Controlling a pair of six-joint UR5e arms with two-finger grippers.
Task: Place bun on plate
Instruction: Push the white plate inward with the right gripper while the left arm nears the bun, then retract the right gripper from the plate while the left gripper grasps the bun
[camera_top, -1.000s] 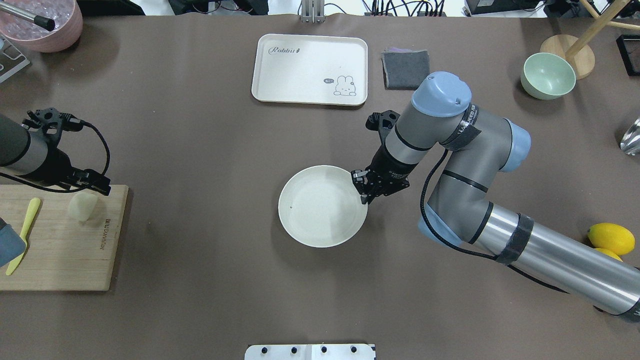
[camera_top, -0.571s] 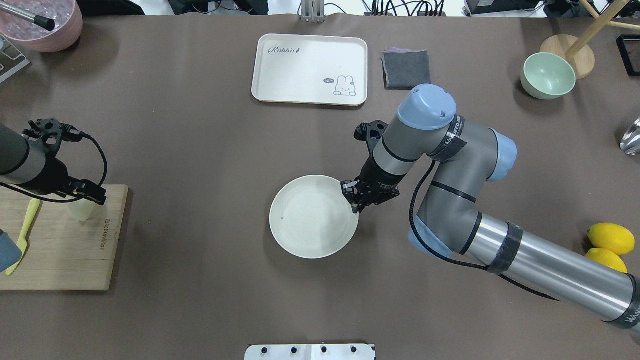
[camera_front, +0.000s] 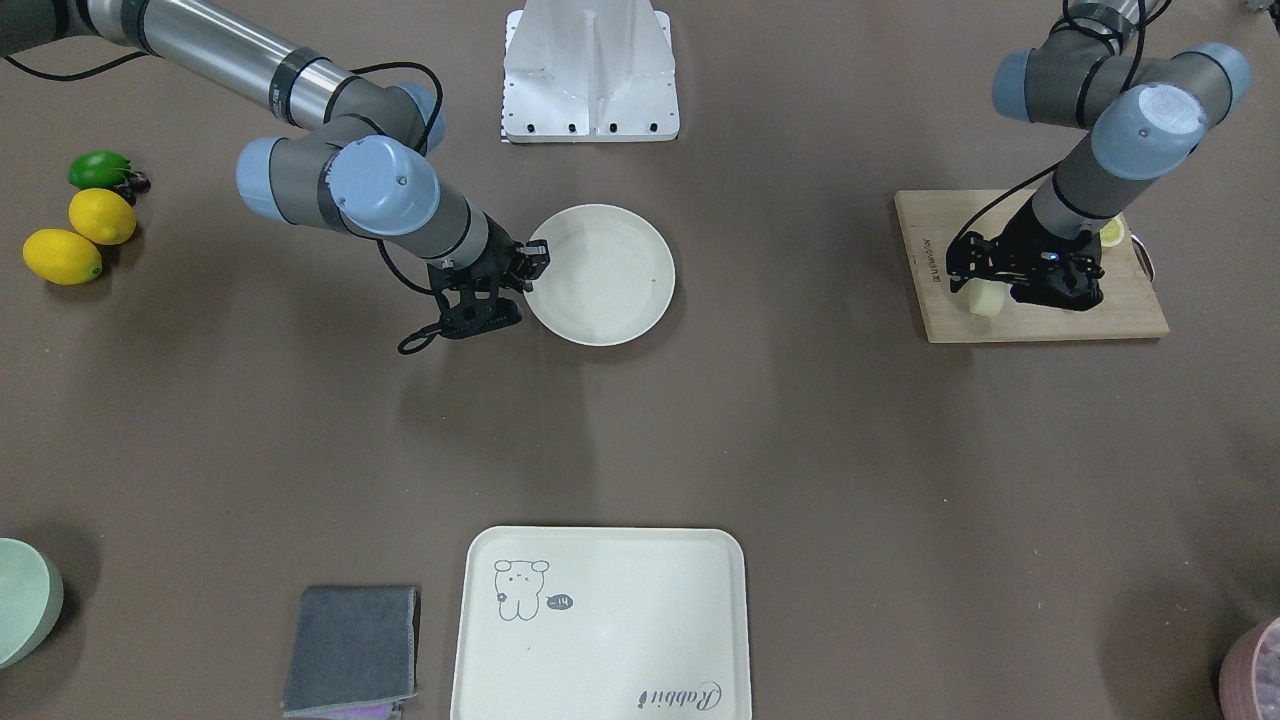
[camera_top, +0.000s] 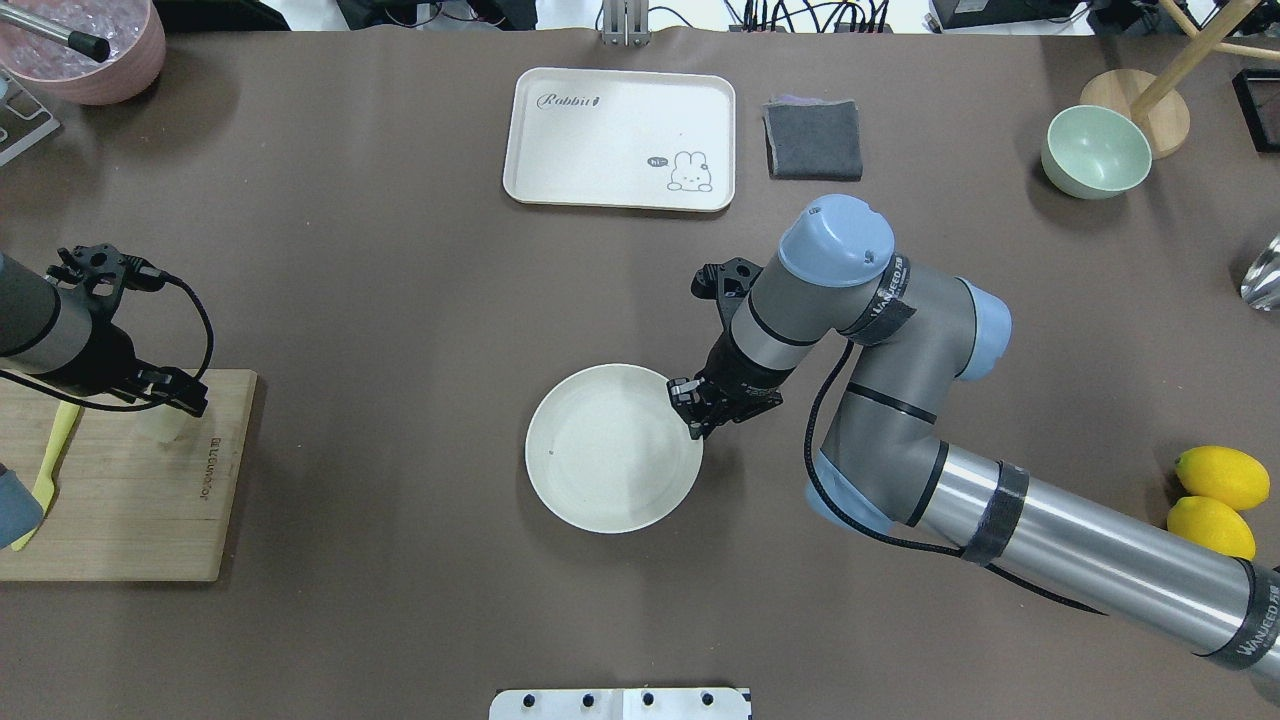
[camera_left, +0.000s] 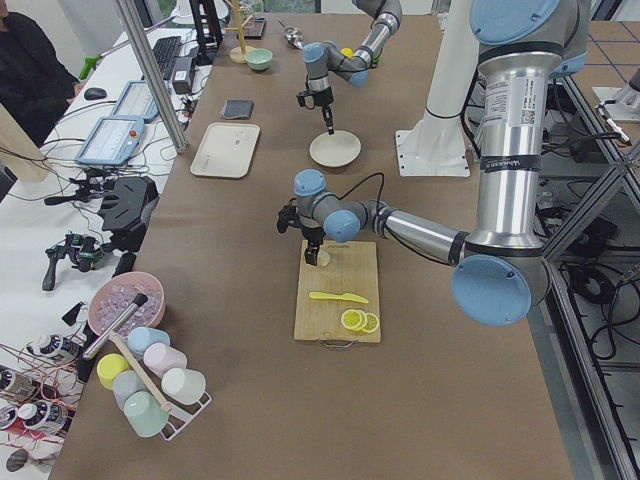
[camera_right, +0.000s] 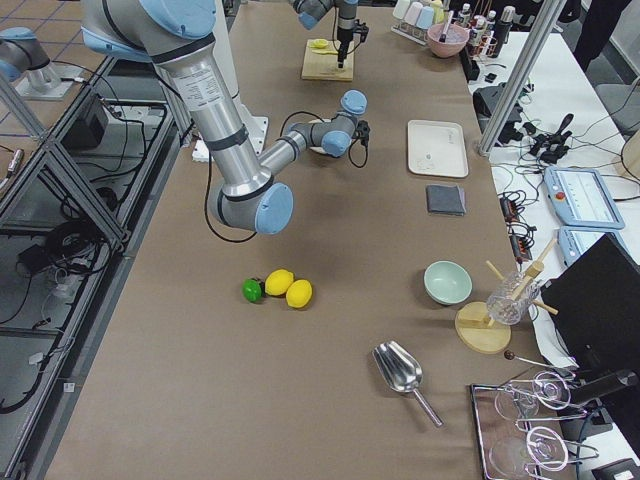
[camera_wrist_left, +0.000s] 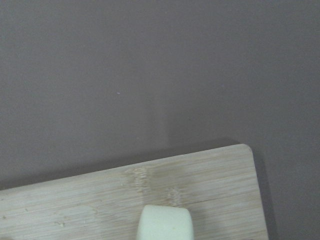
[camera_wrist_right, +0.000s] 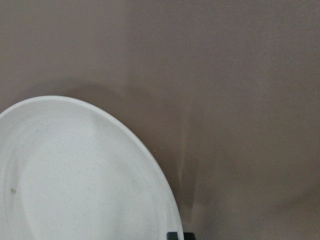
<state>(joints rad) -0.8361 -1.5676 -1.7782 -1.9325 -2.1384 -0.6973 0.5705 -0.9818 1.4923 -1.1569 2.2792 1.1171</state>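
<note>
The bun (camera_top: 160, 426) is a pale cream chunk standing at the far corner of the wooden cutting board (camera_top: 130, 500); it also shows as the bun (camera_front: 985, 298) and bun (camera_wrist_left: 165, 223). My left gripper (camera_top: 180, 393) hangs open right over it and covers its top. No finger shows in the left wrist view. The round cream plate (camera_top: 600, 460) lies mid-table, seen too as the plate (camera_front: 610, 300) and plate (camera_wrist_right: 75, 175). My right gripper (camera_top: 693, 415) is shut on its right rim.
At the far side lie a cream tray (camera_top: 620, 138) and a grey cloth (camera_top: 812, 138). A green bowl (camera_top: 1095, 150) stands far right, with lemons (camera_top: 1222, 477) at the right edge. A yellow knife (camera_top: 50, 465) lies on the board.
My right gripper has dragged the plate left and toward the robot. My left gripper has shifted over the bun, which now shows only in part.
</note>
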